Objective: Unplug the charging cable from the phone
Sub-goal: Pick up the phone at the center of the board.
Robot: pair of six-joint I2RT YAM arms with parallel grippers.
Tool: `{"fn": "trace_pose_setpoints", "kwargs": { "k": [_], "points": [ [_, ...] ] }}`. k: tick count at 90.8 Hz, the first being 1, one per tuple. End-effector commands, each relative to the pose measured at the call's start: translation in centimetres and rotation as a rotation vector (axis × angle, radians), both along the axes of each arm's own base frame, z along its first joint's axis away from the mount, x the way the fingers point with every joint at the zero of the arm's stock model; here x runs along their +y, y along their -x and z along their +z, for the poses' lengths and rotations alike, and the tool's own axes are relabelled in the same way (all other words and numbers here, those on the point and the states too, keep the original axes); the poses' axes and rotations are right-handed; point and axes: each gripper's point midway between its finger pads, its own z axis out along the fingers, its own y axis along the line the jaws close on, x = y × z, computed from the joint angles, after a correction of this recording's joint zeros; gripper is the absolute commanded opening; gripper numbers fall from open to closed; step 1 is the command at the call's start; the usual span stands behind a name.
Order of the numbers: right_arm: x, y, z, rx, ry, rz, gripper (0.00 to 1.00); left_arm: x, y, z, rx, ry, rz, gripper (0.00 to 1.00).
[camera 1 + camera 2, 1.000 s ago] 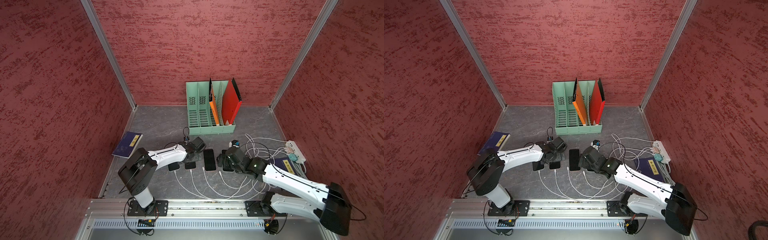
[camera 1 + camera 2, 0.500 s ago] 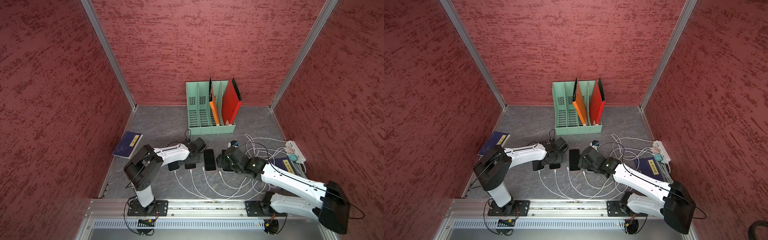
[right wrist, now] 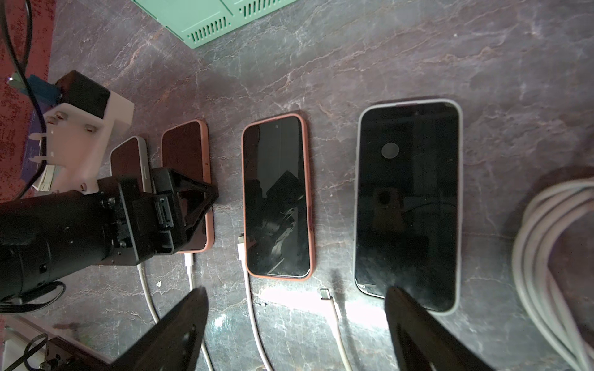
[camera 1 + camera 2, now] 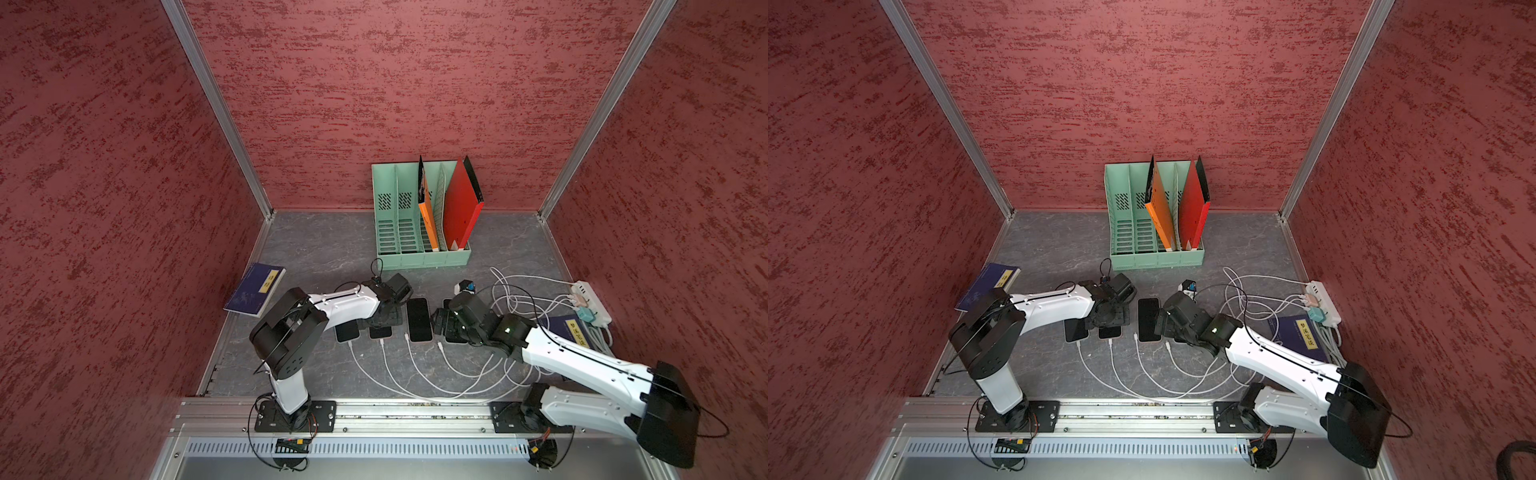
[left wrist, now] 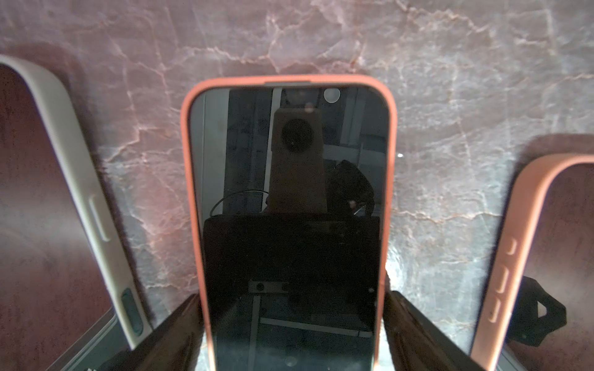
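**Desk:** Where did the coral phone (image 5: 289, 192) lie?

**Photographer:** Second from the robot's left in a row of four on the grey worktop (image 3: 418, 48), screen up. It sat between the fingers (image 5: 173, 334) of the left claw (image 5: 293, 294), one along each long edge. The claw was spread to the phone's width. Whether the fingers pressed the case or stood a hair off could not be told.

**Desk:** And its cable (image 3: 189, 261)?

**Photographer:** The white lead ran into the phone's end nearest the robot, seen from the right wrist.

**Desk:** The right claw (image 3: 296, 290)?

**Photographer:** It hung wide open and empty, low over the worktop. A loose plug (image 3: 325, 294) lay between its fingers, just off the near end of the white-cased phone (image 3: 408, 199). One finger overlapped that phone's corner.
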Motion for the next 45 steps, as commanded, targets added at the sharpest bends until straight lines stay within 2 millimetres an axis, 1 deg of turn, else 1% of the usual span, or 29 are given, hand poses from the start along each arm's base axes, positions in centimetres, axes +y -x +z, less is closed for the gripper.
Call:
{"fn": "trace_pose_setpoints", "kwargs": {
  "k": [1, 19, 31, 45],
  "points": [
    [0.7, -0.5, 0.9, -0.022, -0.033, 0.004, 0.90, -0.6, 0.2, -0.9, 0.035, 0.021, -0.009, 0.86],
    [1.0, -0.2, 0.5, -0.007, -0.070, 0.001, 0.91, -0.9, 0.4, -1.3, 0.040, 0.044, -0.010, 0.75],
    [1.7, 0.0, -0.2, 0.020, -0.103, 0.005, 0.92, -1.1, 0.5, -1.4, 0.038, 0.056, -0.014, 0.64],
    [2.6, 0.2, -0.9, 0.041, -0.121, 0.039, 0.92, -1.2, 0.6, -1.3, 0.034, 0.056, -0.018, 0.46]
  ]
}}
